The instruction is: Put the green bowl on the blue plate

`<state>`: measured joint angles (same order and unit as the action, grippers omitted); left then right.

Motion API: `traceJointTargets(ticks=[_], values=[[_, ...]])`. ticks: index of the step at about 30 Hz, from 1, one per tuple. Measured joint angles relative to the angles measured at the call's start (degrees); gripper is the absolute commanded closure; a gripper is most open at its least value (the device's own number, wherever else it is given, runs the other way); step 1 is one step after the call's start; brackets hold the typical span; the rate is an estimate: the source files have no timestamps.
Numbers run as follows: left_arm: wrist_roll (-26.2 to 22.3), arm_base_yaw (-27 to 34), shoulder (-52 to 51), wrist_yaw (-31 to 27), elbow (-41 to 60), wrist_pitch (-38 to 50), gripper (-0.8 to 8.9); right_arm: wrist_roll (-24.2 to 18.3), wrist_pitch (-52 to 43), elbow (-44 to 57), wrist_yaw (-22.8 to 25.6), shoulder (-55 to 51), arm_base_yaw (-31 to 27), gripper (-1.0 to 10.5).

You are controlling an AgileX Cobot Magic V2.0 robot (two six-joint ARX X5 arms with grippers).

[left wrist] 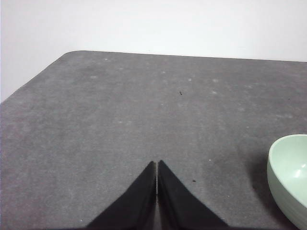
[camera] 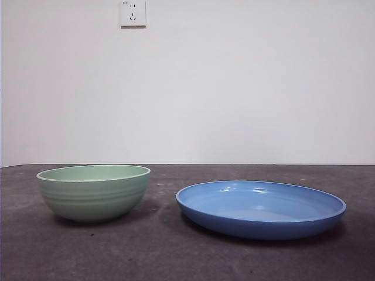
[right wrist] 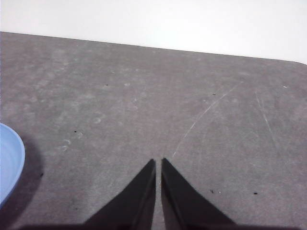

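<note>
The green bowl [camera: 94, 191] stands upright and empty on the dark table at the left of the front view. Beside it on the right, with a small gap between them, lies the blue plate [camera: 261, 208], also empty. Neither arm shows in the front view. My left gripper [left wrist: 157, 165] hangs shut over bare table, and part of the green bowl [left wrist: 289, 175] shows off to one side, well apart from it. My right gripper [right wrist: 158, 163] is shut too, above bare table, with only the rim of the blue plate [right wrist: 9, 163] at the picture's edge.
The grey table [camera: 176, 257] ends at a white wall with a power socket [camera: 133, 13] high up. A rounded table corner [left wrist: 72, 53] shows in the left wrist view. Faint scratches mark the table surface [right wrist: 206, 115] in the right wrist view.
</note>
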<state>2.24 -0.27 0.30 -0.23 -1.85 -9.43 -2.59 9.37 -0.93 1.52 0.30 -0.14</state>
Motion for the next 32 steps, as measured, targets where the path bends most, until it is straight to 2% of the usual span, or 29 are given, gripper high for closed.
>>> traceJointTargets(ticks=[6, 9, 16, 23, 27, 32], values=[[0.3, 0.0, 0.0, 0.0, 0.0, 0.0, 8.07, 0.1, 0.0, 0.0, 0.0, 0.0, 0.0, 9.3], [2.6, 0.0, 0.0, 0.0, 0.0, 0.0, 8.07, 1.4, 0.0, 0.0, 0.0, 0.0, 0.0, 9.3], [7.8, 0.0, 0.0, 1.0, -0.2, -0.1, 8.06, 8.6, -0.3, -0.6, -2.7, 0.0, 0.0, 9.3], [12.3, -0.4, 3.3, 3.5, -7.3, -1.0, 8.05, 17.4, 1.0, -11.1, -3.3, 2.1, 0.0, 9.3], [13.1, -0.6, 8.1, 3.7, -14.7, -1.2, 8.05, 20.2, 5.4, -18.2, -8.0, 6.2, 0.0, 9.3], [13.4, -0.8, 16.4, 9.4, -26.1, -5.4, 8.05, 21.0, 12.9, -27.4, -16.5, 12.6, 0.0, 9.3]])
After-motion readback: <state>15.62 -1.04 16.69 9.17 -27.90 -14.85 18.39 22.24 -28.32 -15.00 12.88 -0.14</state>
